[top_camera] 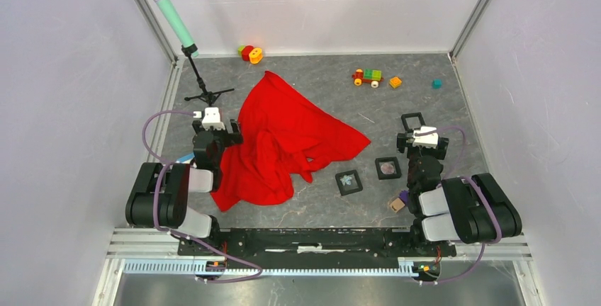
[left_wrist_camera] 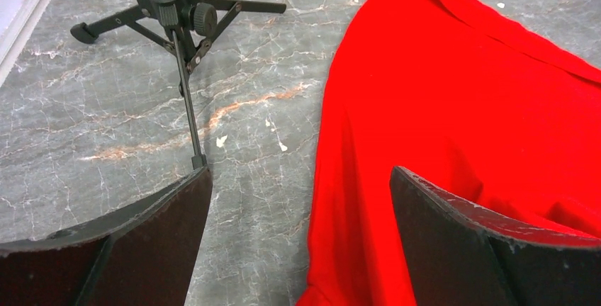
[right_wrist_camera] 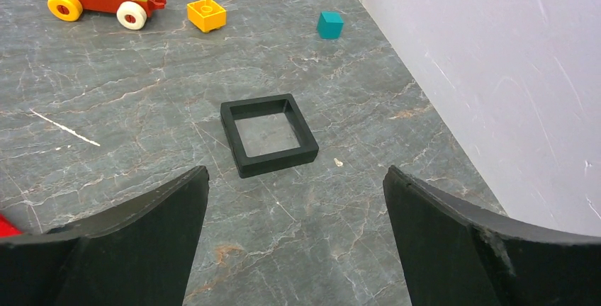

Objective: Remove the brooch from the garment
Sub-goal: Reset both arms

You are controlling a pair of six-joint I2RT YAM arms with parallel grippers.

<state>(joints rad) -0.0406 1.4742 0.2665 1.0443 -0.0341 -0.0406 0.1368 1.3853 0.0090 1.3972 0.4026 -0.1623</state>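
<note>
Top external view shows the garment (top_camera: pixel 283 136) lying crumpled on the grey surface (top_camera: pixel 425 100), left of the middle. I find no brooch on the red cloth in any view; it may sit under a fold. A tiny pale thing (top_camera: pixel 348 180) with a jagged outline lies in a black tray (top_camera: pixel 339 187) near the cloth's lower right edge, apart from it. This could be the brooch, but it is too small to tell.

The left gripper (left_wrist_camera: pixel 299 175) hovers at the garment's left edge, fingers wide apart with nothing between them. The right gripper (right_wrist_camera: pixel 296 171) is well apart from the cloth, fingers also spread and holding nothing, facing an empty black frame (right_wrist_camera: pixel 276 159).

I judge that either the work is not begun or the brooch is already off. If not begun, the next move calls for finding it: spread the folds, with one arm pinning the cloth.
</note>
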